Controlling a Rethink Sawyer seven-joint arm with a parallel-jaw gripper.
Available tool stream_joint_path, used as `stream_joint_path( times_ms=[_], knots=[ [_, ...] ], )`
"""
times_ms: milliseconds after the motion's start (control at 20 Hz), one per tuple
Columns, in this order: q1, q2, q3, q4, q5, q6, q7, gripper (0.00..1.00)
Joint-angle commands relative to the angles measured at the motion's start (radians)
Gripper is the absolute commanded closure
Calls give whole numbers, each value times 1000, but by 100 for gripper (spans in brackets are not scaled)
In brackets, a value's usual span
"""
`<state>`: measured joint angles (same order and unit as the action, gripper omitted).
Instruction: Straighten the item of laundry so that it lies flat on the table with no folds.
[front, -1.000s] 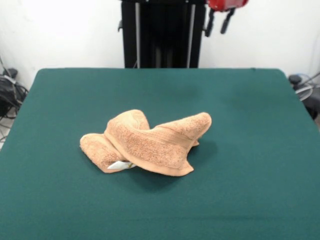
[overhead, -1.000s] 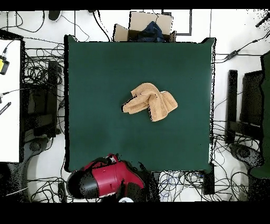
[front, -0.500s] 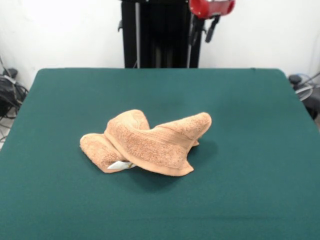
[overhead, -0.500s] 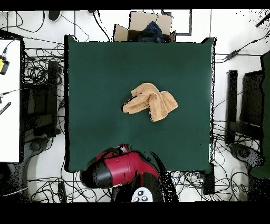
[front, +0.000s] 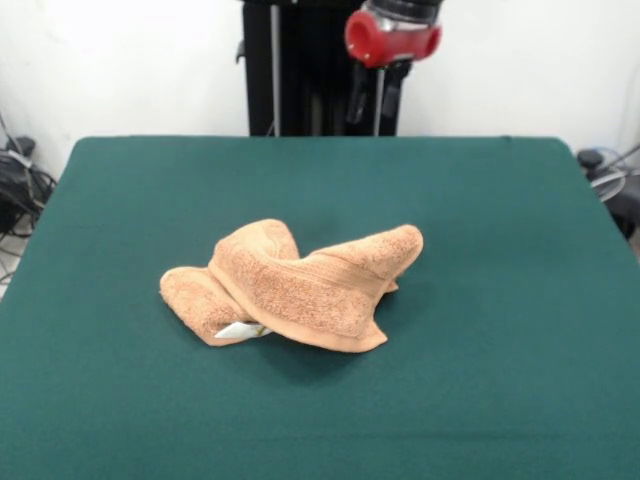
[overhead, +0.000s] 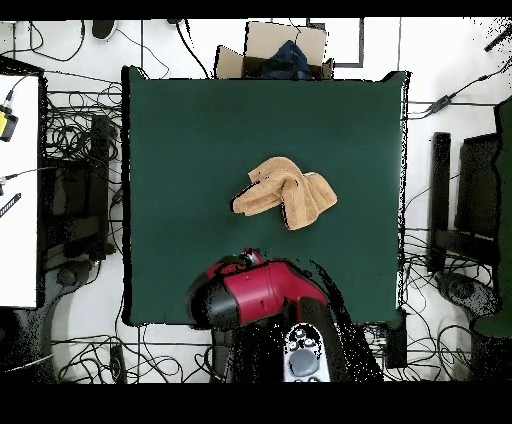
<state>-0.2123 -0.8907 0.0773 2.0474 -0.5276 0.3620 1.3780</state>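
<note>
The item of laundry (front: 300, 285) is a light orange-tan towel, bunched into a thick crumpled heap with overlapping folds near the middle of the table (front: 500, 200). A small white tag (front: 240, 329) pokes out at its lower left edge. From above, the towel (overhead: 288, 193) lies slightly right of centre on the dark green table (overhead: 180, 150). My gripper (front: 373, 98) hangs open and empty below its red collar, high over the table's far edge and well clear of the towel. In the overhead view the red arm (overhead: 255, 295) covers the gripper.
A cardboard box (overhead: 275, 50) sits just past the table edge opposite the arm. Cables and black equipment (overhead: 440, 200) line the floor on both sides. A white surface (overhead: 18, 200) stands at the left.
The arm has swung sideways and come lower, from off the table's corner to over its edge nearer the middle. The towel has not moved.
</note>
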Motion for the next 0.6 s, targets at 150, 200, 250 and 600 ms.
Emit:
stream_joint_path(
  times_ms=[150, 200, 250, 600],
  knots=[
    [-99, 112, 153, -155, -106, 39, -111, 0],
    [-108, 122, 161, -173, -112, 44, -114, 0],
    [-117, 127, 167, -186, -121, 51, -120, 0],
    [-201, 162, 236, -284, -158, 98, -185, 0]
  ],
)
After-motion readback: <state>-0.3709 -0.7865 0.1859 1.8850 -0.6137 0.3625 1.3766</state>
